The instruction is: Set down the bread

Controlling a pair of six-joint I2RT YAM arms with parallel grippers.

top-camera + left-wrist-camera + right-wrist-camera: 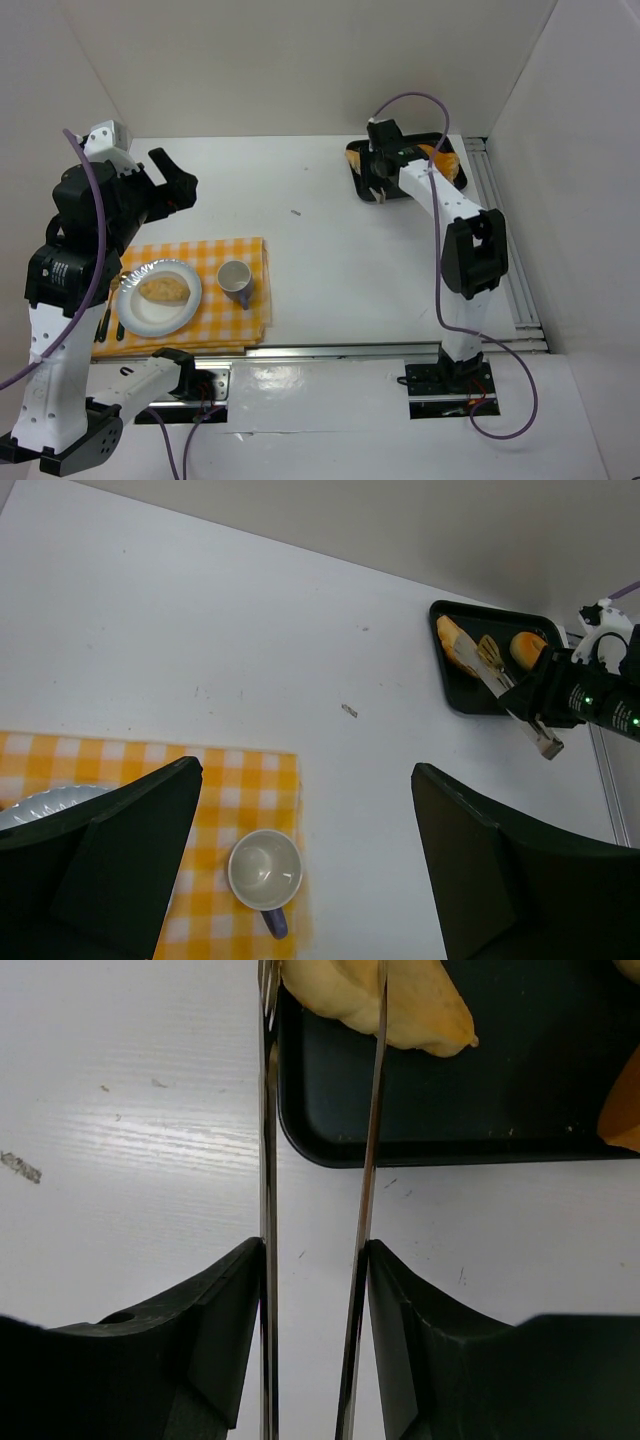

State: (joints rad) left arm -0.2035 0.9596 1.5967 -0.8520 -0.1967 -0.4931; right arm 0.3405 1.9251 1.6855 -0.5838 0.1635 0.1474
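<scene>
One bread (pixel 163 288) lies on the white plate (pixel 150 318) on the yellow checked cloth (pixel 245 255). My right gripper (pixel 315 1260) is shut on metal tongs (pixel 266 1160). The tongs' two arms reach to the black tray (pixel 480 1090), and their tips stand either side of a golden bread (pixel 410 1000) at its near corner. In the top view the right gripper (pixel 384 165) is over the tray's (pixel 356 168) left part. A second bread (pixel 445 158) lies at the tray's right. My left gripper (pixel 175 180) hangs open and empty above the table, behind the cloth.
A white mug with a purple handle (pixel 265 870) stands on the cloth beside the plate (pixel 40 805). Dark cutlery (pixel 105 322) lies left of the plate. A metal rail (pixel 500 230) runs along the table's right edge, with white walls behind and to the right.
</scene>
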